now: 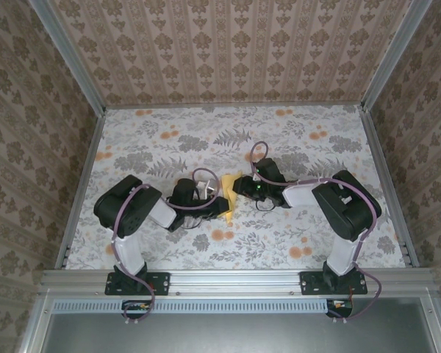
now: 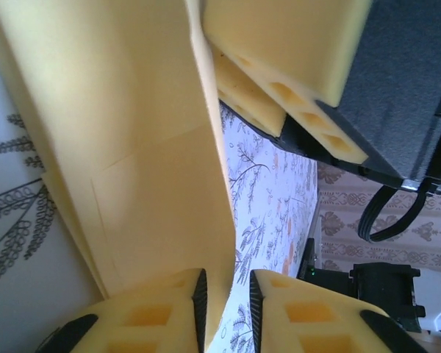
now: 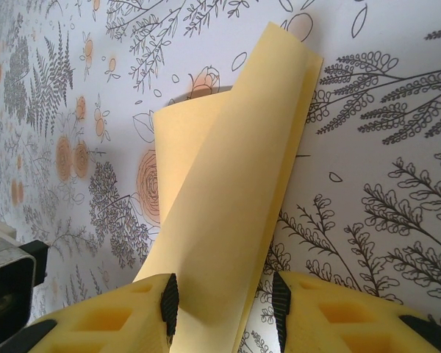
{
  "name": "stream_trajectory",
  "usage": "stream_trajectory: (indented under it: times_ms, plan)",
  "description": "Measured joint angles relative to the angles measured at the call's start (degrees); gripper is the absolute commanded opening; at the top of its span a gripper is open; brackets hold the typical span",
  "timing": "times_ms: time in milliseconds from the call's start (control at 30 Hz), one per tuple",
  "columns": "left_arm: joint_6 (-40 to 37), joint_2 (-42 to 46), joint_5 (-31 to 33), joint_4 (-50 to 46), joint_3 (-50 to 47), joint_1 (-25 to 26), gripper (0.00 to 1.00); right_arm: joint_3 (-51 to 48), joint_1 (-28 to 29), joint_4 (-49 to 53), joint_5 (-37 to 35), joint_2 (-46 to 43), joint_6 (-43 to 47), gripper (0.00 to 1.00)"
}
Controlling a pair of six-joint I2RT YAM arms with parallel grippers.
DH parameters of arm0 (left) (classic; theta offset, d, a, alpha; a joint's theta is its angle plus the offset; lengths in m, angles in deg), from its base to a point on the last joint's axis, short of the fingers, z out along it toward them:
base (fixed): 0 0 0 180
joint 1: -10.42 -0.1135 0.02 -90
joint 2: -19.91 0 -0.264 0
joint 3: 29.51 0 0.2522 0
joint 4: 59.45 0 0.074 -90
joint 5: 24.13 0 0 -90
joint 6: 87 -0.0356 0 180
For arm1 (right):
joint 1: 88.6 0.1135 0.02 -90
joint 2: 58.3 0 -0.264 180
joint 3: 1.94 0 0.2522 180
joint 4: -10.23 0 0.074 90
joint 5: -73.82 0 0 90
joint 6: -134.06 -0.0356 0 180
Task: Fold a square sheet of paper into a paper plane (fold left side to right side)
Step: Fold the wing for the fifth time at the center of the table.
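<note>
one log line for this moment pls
paper: folded over, curled, mid-table | left tool: open, paper edge between jaws | right tool: part shut, paper between jaws

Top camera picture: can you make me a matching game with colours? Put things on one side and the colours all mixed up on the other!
Things:
1. sheet of paper
2. arm cables
3. table cover
4. back wall

Colours:
A. purple
B. brown with patterns
C. yellow-orange
D. white with grey leaves and orange flowers

Pairs: 1-C, 2-A, 3-D, 4-B
</note>
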Motion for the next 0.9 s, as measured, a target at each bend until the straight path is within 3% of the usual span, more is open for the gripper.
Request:
stream_trajectory:
  times_ms: [400,600,900]
  plan:
    - [-4.1,8.3,0.2,-11.6,1.8,-3.4,0.47,0.0,0.0,0.0,0.0,0.0,0.0,0.42]
    - [-6.1,7.3,0.2,-17.2,5.1,-4.4,0.47,0.0,0.0,0.0,0.0,0.0,0.0,0.41]
    - [-6.9,2.8,0.1,-17.9,9.2,-4.4,0.41,0.0,0.0,0.1,0.0,0.0,0.0,0.41]
